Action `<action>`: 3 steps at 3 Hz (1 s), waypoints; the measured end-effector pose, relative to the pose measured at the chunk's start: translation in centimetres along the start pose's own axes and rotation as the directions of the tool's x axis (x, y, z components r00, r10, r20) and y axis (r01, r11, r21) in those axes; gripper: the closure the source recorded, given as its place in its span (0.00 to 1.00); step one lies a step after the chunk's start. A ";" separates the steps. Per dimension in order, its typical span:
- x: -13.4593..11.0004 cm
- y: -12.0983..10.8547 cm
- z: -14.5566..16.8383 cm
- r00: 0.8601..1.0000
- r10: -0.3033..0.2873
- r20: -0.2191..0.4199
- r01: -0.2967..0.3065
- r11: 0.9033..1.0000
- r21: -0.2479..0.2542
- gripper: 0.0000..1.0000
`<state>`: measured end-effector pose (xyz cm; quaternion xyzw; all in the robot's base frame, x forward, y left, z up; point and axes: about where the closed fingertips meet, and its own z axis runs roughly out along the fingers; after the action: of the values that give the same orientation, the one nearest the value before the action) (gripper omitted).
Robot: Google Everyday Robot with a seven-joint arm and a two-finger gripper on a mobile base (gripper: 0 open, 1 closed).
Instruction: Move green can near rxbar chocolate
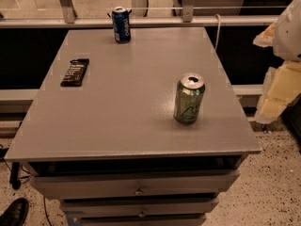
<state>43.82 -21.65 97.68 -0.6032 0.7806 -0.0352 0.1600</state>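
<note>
Drawer fronts (136,185) run across the near face of the grey table (117,107), and a dark shoe (14,212) shows on the floor at the near left corner. On the tabletop, the green can (189,98) stands upright toward the near right, its opened silver top facing up. The rxbar chocolate (75,72) lies flat by the left edge, farther back, well apart from the can with bare tabletop between them. A blue can (121,25) stands upright near the far edge, a little left of centre, away from both.

At the right edge of the view, off the table and beyond its right side, the gripper (280,91) appears as a pale, partly cut-off shape; it is fully open. It touches nothing and holds nothing visible.

By my reading the task stands at its first step: the reach toward the green can, with no grasp made yet. The next move calls for bringing the gripper in from the right, over the table edge, and closing around the can's body. After that comes a carry leftward and slightly farther back, setting it down just beside the bar without landing on it.
</note>
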 end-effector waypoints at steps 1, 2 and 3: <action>0.0 0.0 0.0 1.000 0.000 0.000 0.000 1.000 0.000 0.00; -0.2 -0.4 0.4 0.999 0.005 0.040 -0.005 1.000 0.008 0.00; -0.4 -0.8 2.3 0.991 0.028 0.133 -0.028 1.000 -0.004 0.00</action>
<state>45.33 -21.21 95.78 -0.5935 0.7766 0.0082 0.2112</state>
